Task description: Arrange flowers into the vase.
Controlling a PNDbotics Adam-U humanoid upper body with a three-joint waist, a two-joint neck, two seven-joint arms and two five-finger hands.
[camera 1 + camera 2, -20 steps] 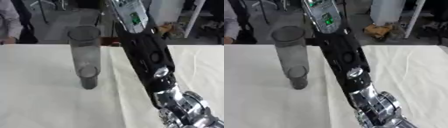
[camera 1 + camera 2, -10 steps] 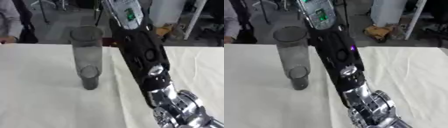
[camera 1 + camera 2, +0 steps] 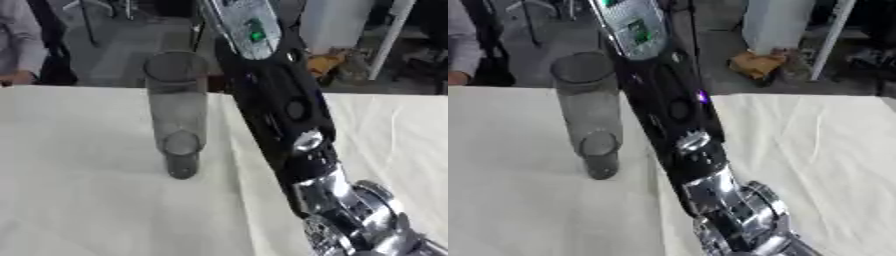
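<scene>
Basically, grey see-through vase (image 3: 178, 112) stands upright on white-clothed table (image 3: 79, 200), left of centre; black-and-silver arm (image 3: 675, 135) runs diagonally just beside it; no hand visible, fingers cannot be told.

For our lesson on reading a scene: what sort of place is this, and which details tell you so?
Probably a lab or workshop. A cloth-covered table holds only a clear vase, a robot arm crosses it, and boxes and stands crowd the bare floor behind.
</scene>
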